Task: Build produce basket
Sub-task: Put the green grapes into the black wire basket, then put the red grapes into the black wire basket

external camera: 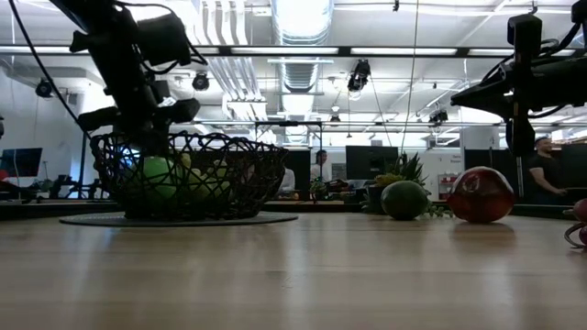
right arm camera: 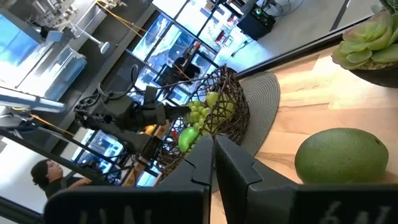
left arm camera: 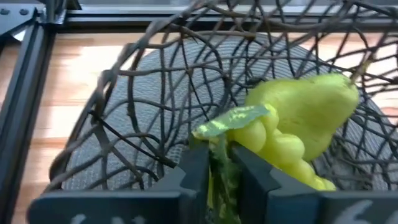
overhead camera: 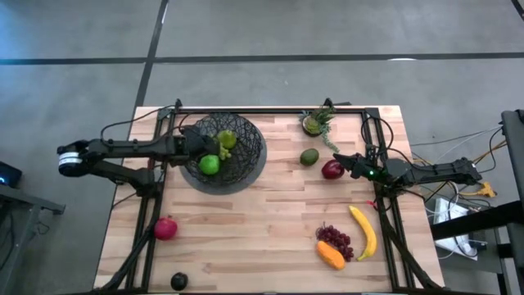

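— Where is the basket (overhead camera: 237,156)?

— It sits on a flat grey round mat (overhead camera: 246,182) near the far left of the wooden table (overhead camera: 262,229). It is made of dark crossed wire.

— What is in it?

— A green apple (overhead camera: 210,165), a bunch of green grapes (left arm camera: 280,149) and a pale green pear (left arm camera: 311,109). The pear lies right against the grapes.

— Is an arm there?

— Yes. The left gripper (left arm camera: 219,163) hangs inside the basket, over the left wall. Its two dark fingers (left arm camera: 194,167) pinch the leafy green stem of the grapes, with just a thin gap between them.

— And the other arm?

— The right gripper (right arm camera: 213,152) is on the right side of the table, just beside the dark red apple (overhead camera: 332,170). Its jaws are pressed together, and nothing is in them. The avocado (overhead camera: 309,156) lies near it, a little toward the basket.

— What else is on the table?

— A little spiky green plant (overhead camera: 318,121) stands at the far edge. At the near right lie the yellow banana (overhead camera: 365,232), the purple grapes (overhead camera: 336,238) and the orange piece (overhead camera: 331,255), close together. At the near left are another red fruit (overhead camera: 164,229) and a dark plum (overhead camera: 178,281), well apart from the basket.

— Anyone around?

— A person (external camera: 548,174) stands in the room far behind the table.
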Controlling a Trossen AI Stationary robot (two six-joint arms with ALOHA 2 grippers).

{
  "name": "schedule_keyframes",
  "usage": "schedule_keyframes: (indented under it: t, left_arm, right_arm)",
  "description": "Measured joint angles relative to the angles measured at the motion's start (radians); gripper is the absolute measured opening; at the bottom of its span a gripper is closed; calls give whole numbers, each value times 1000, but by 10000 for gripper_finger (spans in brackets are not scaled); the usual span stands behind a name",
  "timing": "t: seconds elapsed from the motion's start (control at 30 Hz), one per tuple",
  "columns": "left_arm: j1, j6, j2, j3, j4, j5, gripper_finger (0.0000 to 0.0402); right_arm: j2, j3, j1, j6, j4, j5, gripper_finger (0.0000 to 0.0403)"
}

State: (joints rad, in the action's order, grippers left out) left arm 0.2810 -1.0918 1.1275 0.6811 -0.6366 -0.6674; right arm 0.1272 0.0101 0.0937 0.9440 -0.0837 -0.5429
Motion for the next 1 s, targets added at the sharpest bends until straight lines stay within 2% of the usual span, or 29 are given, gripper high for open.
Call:
schedule_keyframes:
  t: [0.13, 0.3, 0.47, 0.6, 0.67, 0.83, 1.0]
  left_arm:
    - [22, 53, -6, 7, -1, 2, 98]
    - [38, 195, -54, 48, -3, 9, 146]
    - [37, 366, -127, 142, -1, 47, 159]
    - [15, 423, -161, 231, 3, 116, 159]
    - [-15, 425, -162, 266, -1, 131, 159]
    - [-130, 419, -112, 314, 40, 132, 159]
    - [-256, 417, -15, 311, 191, 131, 159]
  right_arm:
    - [0, 0, 0, 0, 0, 0, 9]
    - [0, 0, 0, 0, -1, 0, 8]
    - [0, 8, 0, -7, 4, 9, 8]
    - [0, 53, 0, -66, 13, 54, 8]
    - [7, 92, 0, -80, 76, 70, 8]
    - [54, 237, 0, -81, 362, 96, 8]
    - [169, 378, 0, -102, 528, 232, 9]
